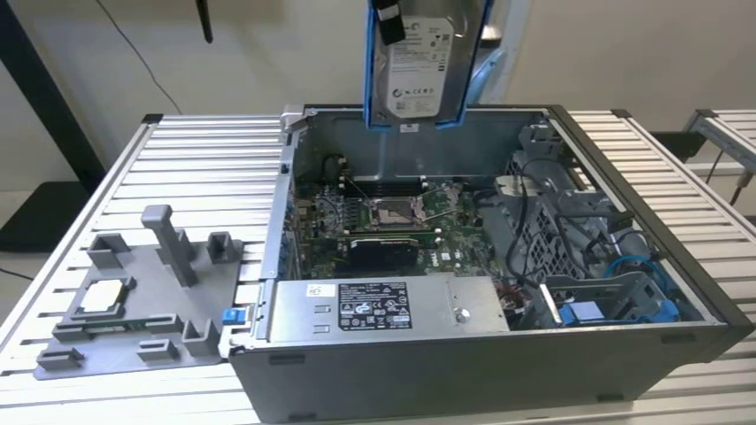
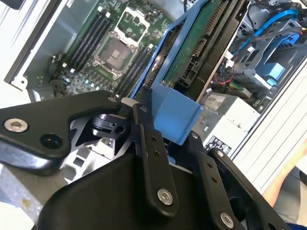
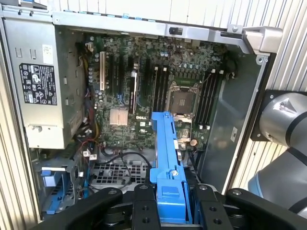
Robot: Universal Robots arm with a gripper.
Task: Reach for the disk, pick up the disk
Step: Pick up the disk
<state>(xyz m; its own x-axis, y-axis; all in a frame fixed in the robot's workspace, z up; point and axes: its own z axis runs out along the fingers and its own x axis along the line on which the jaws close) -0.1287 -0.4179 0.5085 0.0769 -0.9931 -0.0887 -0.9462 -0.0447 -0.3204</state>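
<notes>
The disk [image 1: 420,62], silver-grey with a white label and a blue bracket around it, hangs upright in the air above the back wall of the open computer case [image 1: 473,363] in the exterior view. In both wrist views my gripper [image 2: 168,127] [image 3: 171,191] is shut on the blue bracket's end. The black fingers [image 2: 144,129] press on either side of it. The disk [image 2: 192,48] shows its green circuit-board side in the second wrist view, and its blue edge [image 3: 165,143] points down at the motherboard [image 3: 144,110] in the first wrist view.
Below lie the motherboard [image 1: 390,221], the power supply [image 1: 378,305] and a blue bay piece [image 1: 590,314] among cables. A grey fixture [image 1: 130,310] with a white-topped chip [image 1: 104,295] sits on the slatted table at the exterior view's left. My arm's grey joint [image 3: 283,120] is beside the case.
</notes>
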